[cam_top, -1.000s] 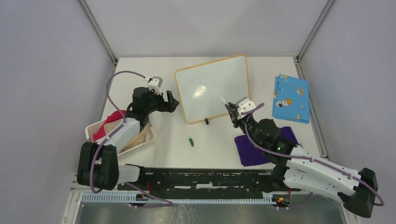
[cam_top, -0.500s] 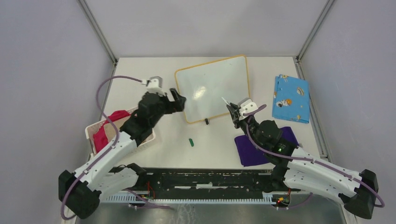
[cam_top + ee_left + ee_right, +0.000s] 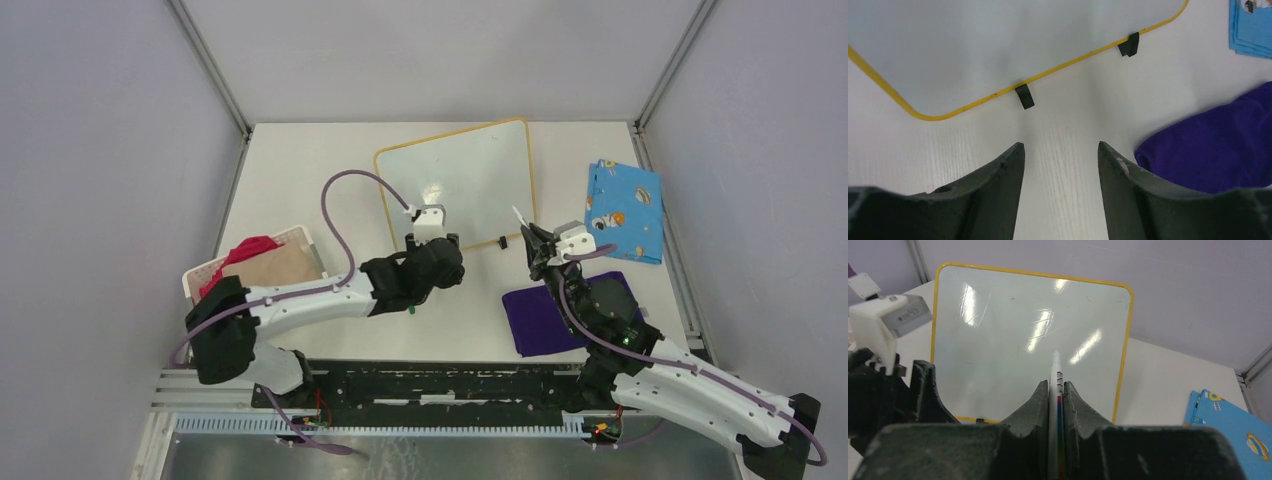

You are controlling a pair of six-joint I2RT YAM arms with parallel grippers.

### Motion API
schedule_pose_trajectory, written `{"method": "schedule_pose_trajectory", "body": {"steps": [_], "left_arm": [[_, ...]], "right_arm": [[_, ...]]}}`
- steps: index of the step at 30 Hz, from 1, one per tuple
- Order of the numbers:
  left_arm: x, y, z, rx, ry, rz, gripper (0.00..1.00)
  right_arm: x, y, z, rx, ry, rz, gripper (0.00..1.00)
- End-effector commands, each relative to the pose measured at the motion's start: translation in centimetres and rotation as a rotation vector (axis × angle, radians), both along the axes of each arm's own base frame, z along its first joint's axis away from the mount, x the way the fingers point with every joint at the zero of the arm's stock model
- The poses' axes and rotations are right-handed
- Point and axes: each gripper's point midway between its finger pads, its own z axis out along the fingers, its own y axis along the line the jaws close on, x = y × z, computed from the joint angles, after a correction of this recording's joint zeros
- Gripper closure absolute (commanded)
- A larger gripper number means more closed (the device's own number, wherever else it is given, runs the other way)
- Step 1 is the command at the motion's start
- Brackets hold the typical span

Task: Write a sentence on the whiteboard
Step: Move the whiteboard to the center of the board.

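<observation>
**Left pincer (image 3: 1060,165) swung across to the whiteboard (image 3: 480,165)**

Its jaws are held apart and empty over the tabletop (image 3: 300,180), beside the near rim. A marker (image 3: 1055,365) is clamped in the right pincer (image 3: 1055,390), aimed at the whiteboard, lying blank farther back. Unless pinned, it could be shoved by the stroke.

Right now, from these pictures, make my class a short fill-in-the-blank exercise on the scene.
The right gripper is shut on a ____. The whiteboard has a ____ rim. The left gripper is ____ and holds nothing. The cloth partly under the right arm is ____.
Missing words: marker, yellow, open, purple.
</observation>
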Motion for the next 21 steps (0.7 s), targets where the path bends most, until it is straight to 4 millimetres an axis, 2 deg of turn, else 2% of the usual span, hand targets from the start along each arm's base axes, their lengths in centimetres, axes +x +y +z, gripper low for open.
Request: {"method": "schedule_pose_trajectory", "body": {"steps": [1,6,11,17,21], "left_arm": [[1.9,-2.8,0.5,-0.047,-0.020,0.061,0.39],[2.6,-3.9,-2.4,0.035,0.047,0.105,0.43],[2.5,-3.9,-5.2,0.102,0.105,0.140,0.43],[2.9,-3.2,-7.2,0.176,0.131,0.178,0.41],[3.5,-2.4,-8.2,0.198,0.145,0.208,0.36]], "right_arm": [[-0.3,-2.1,1.1,0.063,-0.008,-0.074,1.00],[-0.4,-2.7,1.6,0.055,-0.009,-0.087,1.00],[-0.4,-2.7,1.8,0.057,-0.012,-0.087,1.00],[-0.5,-2.6,2.1,0.065,-0.015,-0.079,1.00],[-0.6,-2.7,2.2,0.068,-0.016,-0.077,1.00]]}}
